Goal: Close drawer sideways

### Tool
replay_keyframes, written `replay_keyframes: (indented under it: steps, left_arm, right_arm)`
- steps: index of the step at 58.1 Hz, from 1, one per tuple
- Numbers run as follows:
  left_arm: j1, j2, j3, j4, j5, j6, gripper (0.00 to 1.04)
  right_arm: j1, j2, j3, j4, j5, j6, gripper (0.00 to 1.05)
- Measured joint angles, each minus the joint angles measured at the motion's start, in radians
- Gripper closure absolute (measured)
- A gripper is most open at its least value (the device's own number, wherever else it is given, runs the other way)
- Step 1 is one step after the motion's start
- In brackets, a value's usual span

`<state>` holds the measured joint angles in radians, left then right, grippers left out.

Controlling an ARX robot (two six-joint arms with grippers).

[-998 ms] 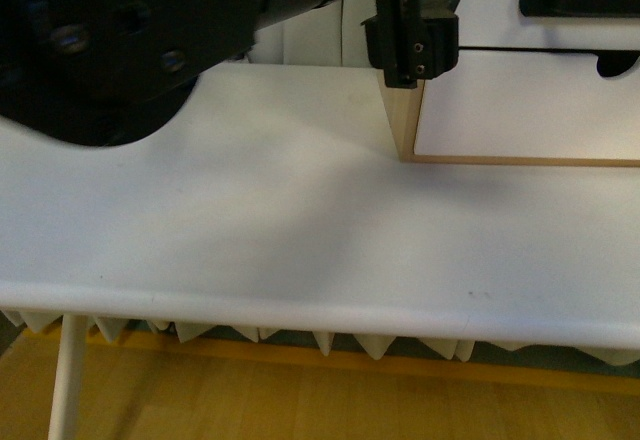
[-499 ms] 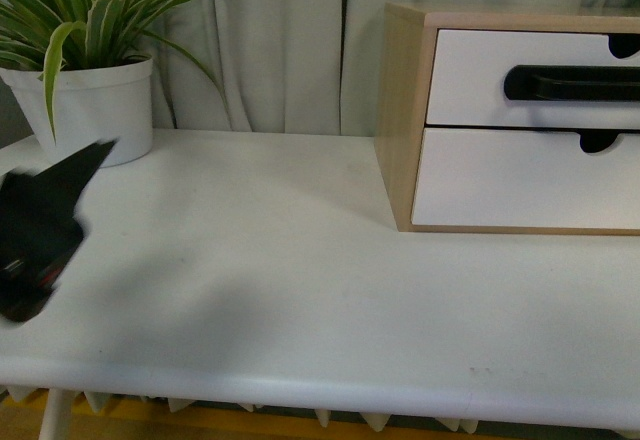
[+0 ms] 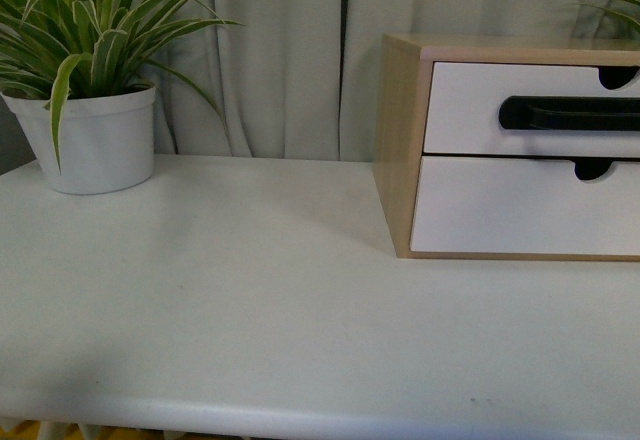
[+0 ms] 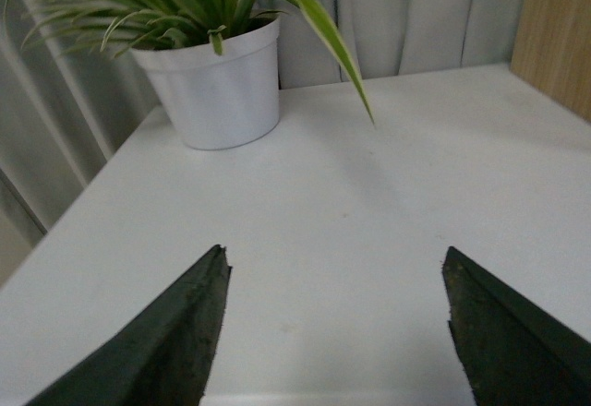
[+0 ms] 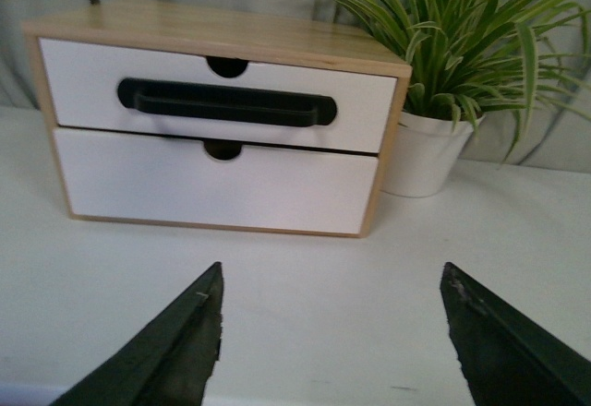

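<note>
The drawer (image 3: 470, 110) with the long black bar handle (image 3: 570, 113) is the upper one in a small light-wood cabinet (image 3: 402, 150) at the right of the white table. Its front sits flush with the cabinet face; it also shows in the right wrist view (image 5: 83, 78). No arm shows in the front view. My left gripper (image 4: 334, 263) is open and empty over bare table, far from the cabinet. My right gripper (image 5: 331, 281) is open and empty, facing the cabinet front from a distance.
A lower white drawer front (image 3: 500, 205) with a dark notch sits under the handled one. A potted plant in a white pot (image 3: 95, 140) stands at the table's back left. Another white pot with a plant (image 5: 425, 152) stands right of the cabinet. Curtains hang behind.
The left arm, which a second ago filled the upper left with its gripper at the cabinet's corner, has swung back to the left and left the front view. The camera view has shifted slightly.
</note>
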<state>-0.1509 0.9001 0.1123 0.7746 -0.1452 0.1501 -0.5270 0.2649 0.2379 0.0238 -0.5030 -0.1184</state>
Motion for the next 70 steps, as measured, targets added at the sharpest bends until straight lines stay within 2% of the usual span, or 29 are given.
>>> replay_keyframes:
  steps: [8,12,14,17,18,27,31,35,51,70]
  left_arm:
    - [0.034,-0.097,-0.035,-0.059,0.027,-0.104,0.62]
    - [0.051,-0.137,-0.066,-0.058,0.053,-0.128,0.79]
    - [0.092,-0.156,-0.086,-0.055,0.119,-0.132,0.88]
    - [0.133,-0.189,-0.101,-0.090,0.137,-0.135,1.00]
    - [0.140,-0.202,-0.103,-0.104,0.137,-0.142,1.01]
    - [0.147,-0.313,-0.103,-0.195,0.144,-0.145,1.01]
    - [0.148,-0.351,-0.103,-0.232,0.145,-0.147,1.01]
    - [0.148,-0.410,-0.104,-0.288,0.145,-0.148,1.01]
    - [0.148,-0.570,-0.104,-0.440,0.145,-0.148,1.01]
    - [0.148,-0.676,-0.104,-0.547,0.145,-0.148,1.01]
  right_arm:
    - [0.129,-0.071,-0.051,-0.014,0.124,0.077,0.63]
    - [0.201,-0.103,-0.082,-0.020,0.196,0.092,0.79]
    - [0.237,-0.118,-0.095,-0.022,0.230,0.097,0.87]
    - [0.280,-0.139,-0.110,-0.023,0.268,0.100,1.00]
    - [0.297,-0.146,-0.116,-0.024,0.283,0.099,1.04]
    - [0.366,-0.174,-0.143,-0.027,0.352,0.102,1.04]
    - [0.457,-0.189,-0.154,-0.032,0.473,0.105,1.04]
    - [0.518,-0.201,-0.165,-0.032,0.489,0.105,1.04]
    - [0.523,-0.243,-0.207,-0.027,0.499,0.106,1.04]
    - [0.523,-0.261,-0.231,-0.027,0.499,0.106,1.04]
